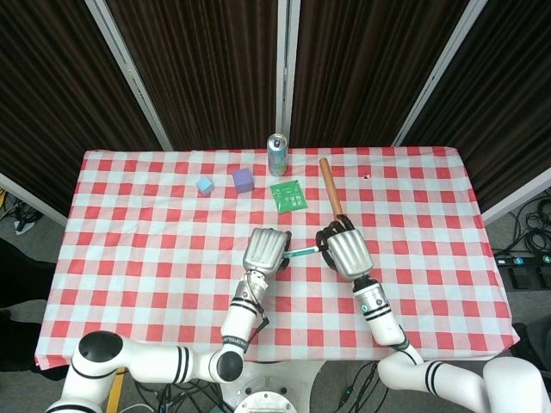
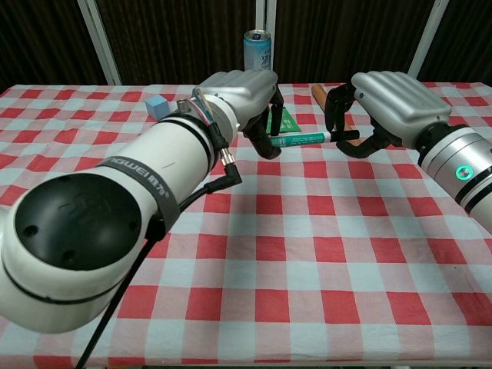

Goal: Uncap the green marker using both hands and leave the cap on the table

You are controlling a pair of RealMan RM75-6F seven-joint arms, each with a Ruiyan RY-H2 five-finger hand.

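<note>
Dark ribbed curtains (image 1: pixel 207 69) hang at twelve o'clock behind the checked table (image 1: pixel 138 258); grey floor (image 1: pixel 516 224) at three.

Left hand (image 2: pixel 242 92) – fingers curled, right hand (image 2: pixel 384 104) – fingers curled
</note>
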